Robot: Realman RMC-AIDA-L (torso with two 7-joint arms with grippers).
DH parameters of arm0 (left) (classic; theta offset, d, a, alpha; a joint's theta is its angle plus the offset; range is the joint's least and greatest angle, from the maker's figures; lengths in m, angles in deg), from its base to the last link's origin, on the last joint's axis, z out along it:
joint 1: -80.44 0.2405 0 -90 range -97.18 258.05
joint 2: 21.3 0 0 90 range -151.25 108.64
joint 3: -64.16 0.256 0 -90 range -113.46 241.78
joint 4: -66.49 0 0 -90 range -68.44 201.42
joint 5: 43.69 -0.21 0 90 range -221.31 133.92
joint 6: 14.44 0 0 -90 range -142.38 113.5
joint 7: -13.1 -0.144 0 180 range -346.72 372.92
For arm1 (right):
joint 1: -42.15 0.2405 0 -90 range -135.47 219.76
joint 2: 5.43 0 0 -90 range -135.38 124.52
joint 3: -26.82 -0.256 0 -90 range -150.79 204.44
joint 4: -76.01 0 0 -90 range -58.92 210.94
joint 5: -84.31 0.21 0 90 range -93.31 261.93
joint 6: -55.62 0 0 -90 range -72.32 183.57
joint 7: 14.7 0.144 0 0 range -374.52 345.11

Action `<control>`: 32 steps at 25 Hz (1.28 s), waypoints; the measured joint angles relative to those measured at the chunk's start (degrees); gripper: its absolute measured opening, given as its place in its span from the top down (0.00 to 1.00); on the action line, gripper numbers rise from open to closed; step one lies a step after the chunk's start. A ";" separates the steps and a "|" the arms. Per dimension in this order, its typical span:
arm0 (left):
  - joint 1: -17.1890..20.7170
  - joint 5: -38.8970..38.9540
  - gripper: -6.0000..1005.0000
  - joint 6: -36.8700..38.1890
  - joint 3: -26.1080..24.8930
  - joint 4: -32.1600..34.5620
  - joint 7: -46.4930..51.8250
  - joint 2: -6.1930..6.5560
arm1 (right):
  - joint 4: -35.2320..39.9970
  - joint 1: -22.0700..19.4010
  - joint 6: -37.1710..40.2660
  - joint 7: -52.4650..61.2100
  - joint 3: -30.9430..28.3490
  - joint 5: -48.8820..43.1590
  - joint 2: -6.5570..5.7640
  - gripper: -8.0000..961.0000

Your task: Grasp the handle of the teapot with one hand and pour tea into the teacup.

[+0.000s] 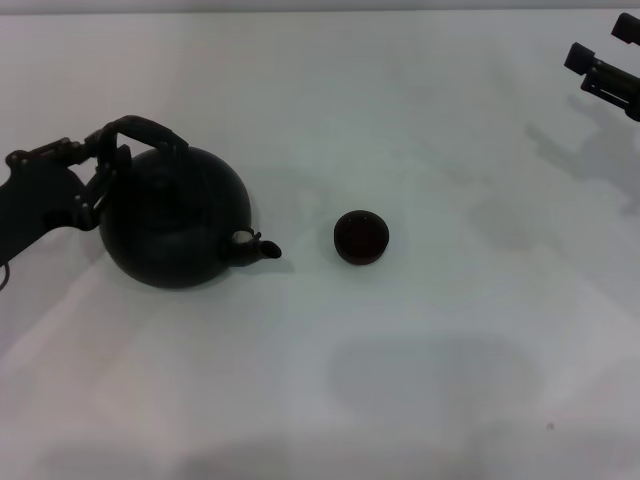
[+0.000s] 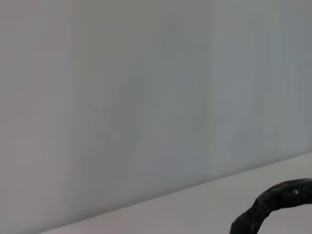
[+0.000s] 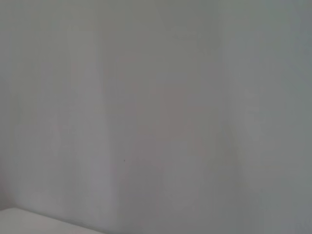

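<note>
The left gripper (image 1: 100,165), a black claw on a dark arm coming in from the table's left edge, sits at the left end of the black arched, rough-wrapped handle (image 1: 140,130). Its fingers seem to close around that end of the hoop, though black on black I can't tell how tight the grip is. In the left wrist view only a bit of the handle (image 2: 273,202) shows, w/ a pale wall behind.

The large round matte-black teapot (image 1: 170,220) is on the left part of the white table (image 1: 420,380), upright, and its short curved spout (image 1: 258,247) points right, toward the cup. The spout tip is near the cup but apart from it (clear gap of bare table between).

The tiny round dark brown-black teacup (image 1: 361,237) stands upright about mid-table, just right of the spout.

Far right, at the back corner, the right gripper (image 1: 605,65) is parked well away from both things; its fingers are spread apart, holding nothing. The right wrist view shows only wall and a bit of the table.
</note>
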 joint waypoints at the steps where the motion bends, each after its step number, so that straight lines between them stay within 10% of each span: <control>1: 0.14 0.37 0.78 0.02 0.00 -0.08 -0.40 0.00 | 0.00 0.00 0.00 0.04 0.10 0.00 0.00 0.11; 19: 4.45 7.27 0.20 8.75 -5.26 -2.05 -5.24 0.15 | 0.47 -0.70 -0.06 -0.22 -0.08 0.38 0.00 0.11; 32: 11.79 21.52 0.15 14.62 -9.77 -6.94 -13.28 0.00 | -3.01 -5.03 -0.09 -8.13 -16.71 2.13 -0.17 0.11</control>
